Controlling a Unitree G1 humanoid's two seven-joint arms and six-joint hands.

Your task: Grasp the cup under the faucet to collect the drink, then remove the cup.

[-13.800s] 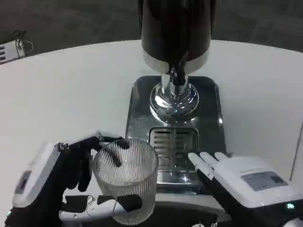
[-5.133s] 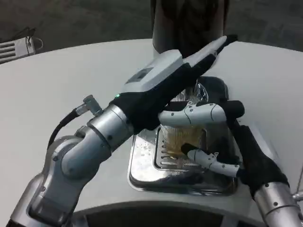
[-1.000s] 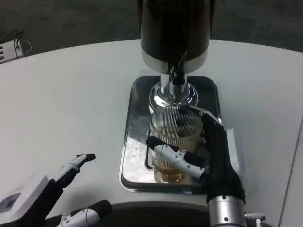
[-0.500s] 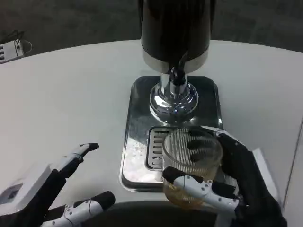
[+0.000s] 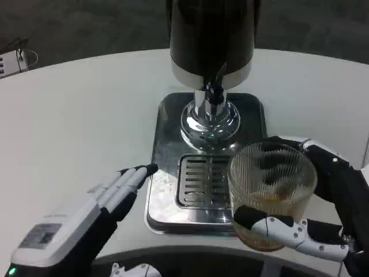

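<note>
My right hand [image 5: 323, 213] grips the ribbed clear glass cup [image 5: 271, 193]: fingers [image 5: 300, 235] wrap its lower front, more black fingers curl behind the far side of the rim. Cup upright, a shallow layer of amber drink [image 5: 266, 202] inside. It is held above the right front corner of the shiny steel drip tray [image 5: 167, 167], overlapping the tray's right edge, off to the right of the slotted drain grate [image 5: 203, 183]. The cup base is lifted off the tray.

Faucet: black spout [image 5: 214, 91] is up and to the left of my right fingers, well apart from the cup rim. Below the spout is the chrome round pedestal [image 5: 209, 120] standing on the tray's rear half; above it the dark cylindrical dispenser body with a silver band [image 5: 210, 34].

My left hand [image 5: 86, 219] is open, holds nothing. White back up, fingers [image 5: 130, 180] straight and together, pointing toward the middle of the tray's left edge; tips just beside the tray edge, contact unclear. Grate lies between my two hands.

The tray and dispenser are on the white round tabletop [image 5: 75, 115]. Far left of my left fingers, at the tabletop's far edge, a small white device with a cable [image 5: 12, 60].
</note>
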